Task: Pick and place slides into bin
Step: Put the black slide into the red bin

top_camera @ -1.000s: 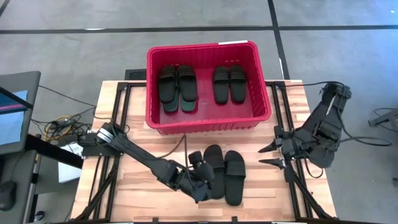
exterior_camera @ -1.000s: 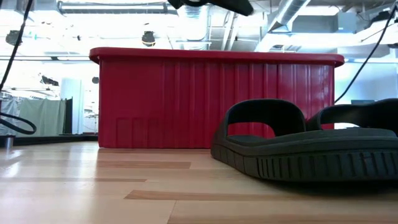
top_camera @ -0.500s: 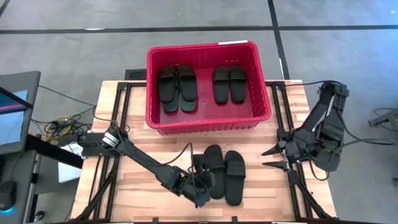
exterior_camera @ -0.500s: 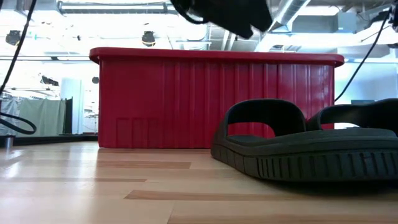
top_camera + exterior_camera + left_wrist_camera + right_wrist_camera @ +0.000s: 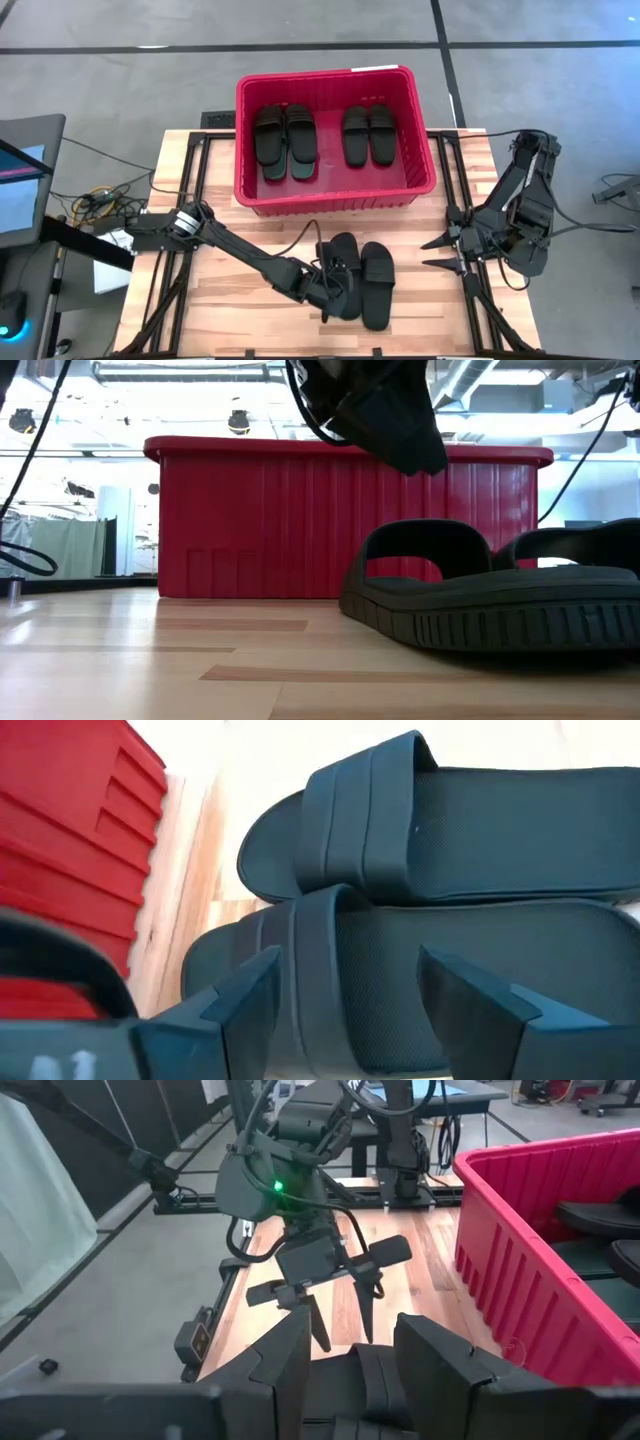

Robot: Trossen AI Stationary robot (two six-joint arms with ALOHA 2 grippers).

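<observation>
Wooden tabletop (image 5: pixel 250 310) below: my left gripper (image 5: pixel 338 290) hangs part-spread over the nearer black slide (image 5: pixel 342 277), long axis pointing toward the bin (image 5: pixel 335 198); right gripper (image 5: pixel 438 252), part-spread and empty, waits well apart.

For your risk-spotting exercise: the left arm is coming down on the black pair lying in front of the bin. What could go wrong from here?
1. The two slides lie touching, so the open left gripper may catch both, or nudge the far one.
2. The bin wall stands close behind; a low lift could clip its rim.
3. The right gripper waits open nearby, leaving less room on that side.
</observation>
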